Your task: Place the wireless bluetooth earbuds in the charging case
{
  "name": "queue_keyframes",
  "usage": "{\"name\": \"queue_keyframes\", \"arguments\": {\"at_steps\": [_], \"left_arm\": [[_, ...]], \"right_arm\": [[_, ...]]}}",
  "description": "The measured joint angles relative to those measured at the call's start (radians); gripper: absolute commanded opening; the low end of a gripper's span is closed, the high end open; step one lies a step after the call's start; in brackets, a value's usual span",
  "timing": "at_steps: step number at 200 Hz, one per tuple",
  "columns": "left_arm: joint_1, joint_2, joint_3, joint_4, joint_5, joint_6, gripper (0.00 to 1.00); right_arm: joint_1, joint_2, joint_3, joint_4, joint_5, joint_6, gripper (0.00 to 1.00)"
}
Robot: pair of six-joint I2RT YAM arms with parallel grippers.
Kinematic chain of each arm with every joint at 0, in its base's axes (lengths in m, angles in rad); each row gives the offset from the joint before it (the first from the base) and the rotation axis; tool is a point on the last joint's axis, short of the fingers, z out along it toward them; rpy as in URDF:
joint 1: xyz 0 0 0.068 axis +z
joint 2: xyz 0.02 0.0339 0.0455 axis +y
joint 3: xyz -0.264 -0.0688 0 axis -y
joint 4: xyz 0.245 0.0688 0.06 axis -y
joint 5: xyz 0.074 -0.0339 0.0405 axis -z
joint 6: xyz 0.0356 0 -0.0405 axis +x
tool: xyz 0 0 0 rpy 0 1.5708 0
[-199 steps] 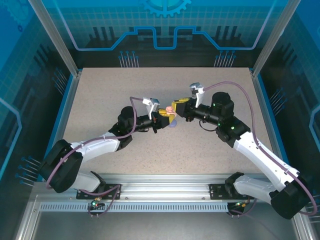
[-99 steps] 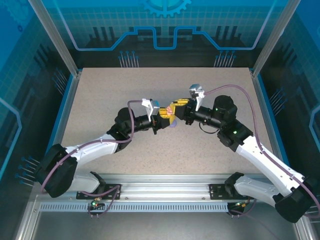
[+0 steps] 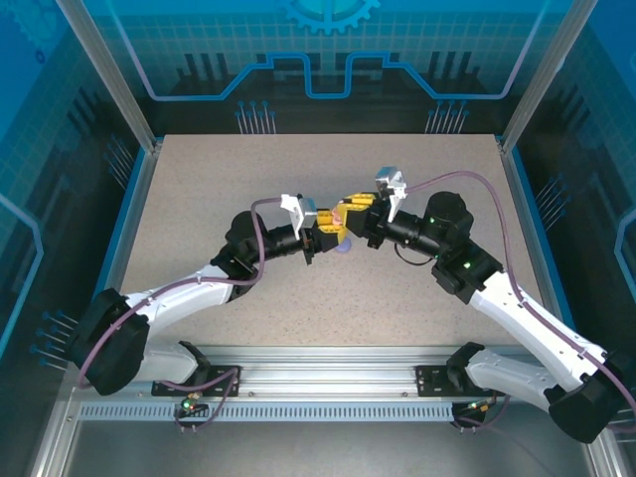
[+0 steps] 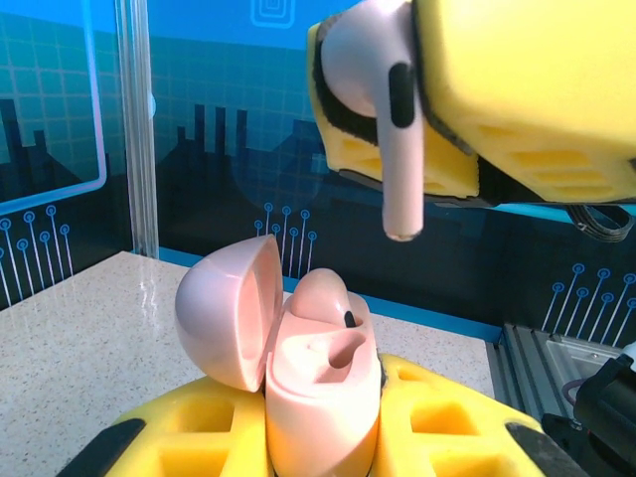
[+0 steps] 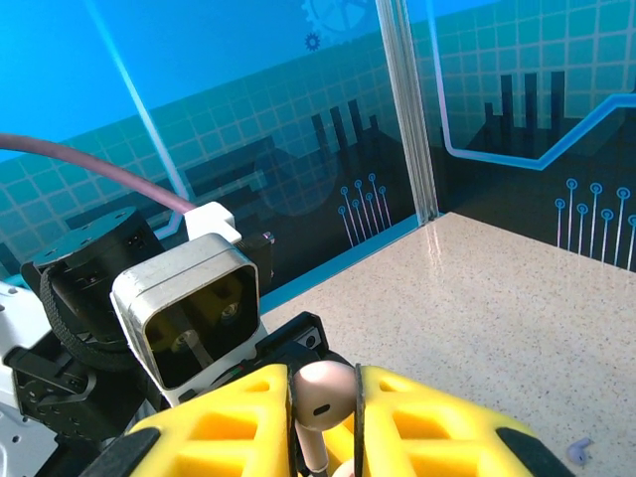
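Observation:
My left gripper is shut on a pale pink charging case, held upright with its round lid swung open to the left. One pink earbud sits in the case's far slot; the near slot is empty. My right gripper is shut on another pale pink earbud. In the left wrist view that earbud hangs stem down, above the case and a little to its right, clear of it. From above, the left gripper and right gripper meet at mid-table.
A small lilac object lies on the speckled tabletop just under the two grippers. A tiny bluish piece rests on the table at the right wrist view's lower right. Blue transparent walls with metal posts surround the table.
Both wrists have shifted slightly while the grippers stay close together at mid-table. Each keeps the same grip.

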Motion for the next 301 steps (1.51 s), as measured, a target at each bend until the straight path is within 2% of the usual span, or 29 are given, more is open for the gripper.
{"name": "queue_keyframes", "arguments": {"at_steps": [301], "left_arm": [[-0.002, -0.023, 0.035, -0.019, -0.001, -0.057, 0.0]], "right_arm": [[0.012, -0.015, -0.02, -0.021, 0.077, -0.063, 0.2]]}}
